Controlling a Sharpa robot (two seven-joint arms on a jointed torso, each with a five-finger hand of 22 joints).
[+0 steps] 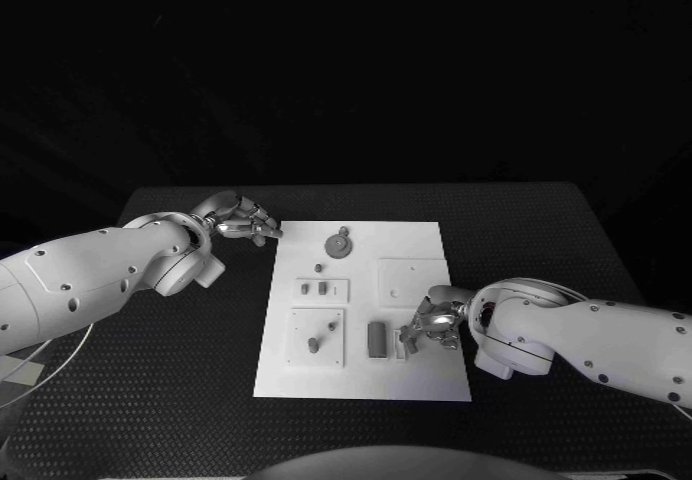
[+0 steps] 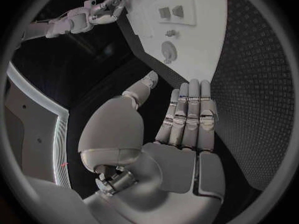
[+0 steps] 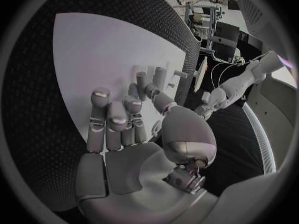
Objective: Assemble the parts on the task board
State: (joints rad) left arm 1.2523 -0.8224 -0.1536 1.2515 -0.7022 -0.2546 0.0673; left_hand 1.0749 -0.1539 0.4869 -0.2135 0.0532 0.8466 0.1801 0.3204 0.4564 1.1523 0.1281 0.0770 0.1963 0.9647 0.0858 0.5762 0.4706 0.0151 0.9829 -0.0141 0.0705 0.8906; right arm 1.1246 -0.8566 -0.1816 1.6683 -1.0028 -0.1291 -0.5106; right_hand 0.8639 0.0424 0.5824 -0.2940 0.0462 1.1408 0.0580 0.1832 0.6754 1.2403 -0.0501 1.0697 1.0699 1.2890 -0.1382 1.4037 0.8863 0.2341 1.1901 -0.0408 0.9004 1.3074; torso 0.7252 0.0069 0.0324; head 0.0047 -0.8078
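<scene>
Black, finely dimpled matting covers the table (image 1: pixel 548 230), and the white task board (image 1: pixel 418 370) lies flat in its middle, a smooth rectangular plate with shallow square panels set into it. From the head view the left hand (image 1: pixel 240 219) hovers off the board's far left corner, over the bare mat, while the right hand (image 1: pixel 431 326) sits over the board's near right part, just beside a dark upright rectangular part (image 1: pixel 378 338). A round disc part (image 1: pixel 339 244) lies near the board's far edge, two small pieces (image 1: pixel 315 289) stand in a middle panel by the left edge, and a small peg (image 1: pixel 315 345) stands in the near left panel. What the head view cannot settle, the wrist views do: the left wrist view shows that hand's fingers (image 2: pixel 188 115) straight, pressed side by side and holding nothing, the thumb apart, with the board's corner beyond the fingertips and not touched. The right wrist view shows silver jointed fingers (image 3: pixel 117 120) partly curled over the board's white surface, with short cylindrical pieces (image 3: pixel 151 77) standing close beyond their tips; whether those fingers pinch anything I cannot tell.
</scene>
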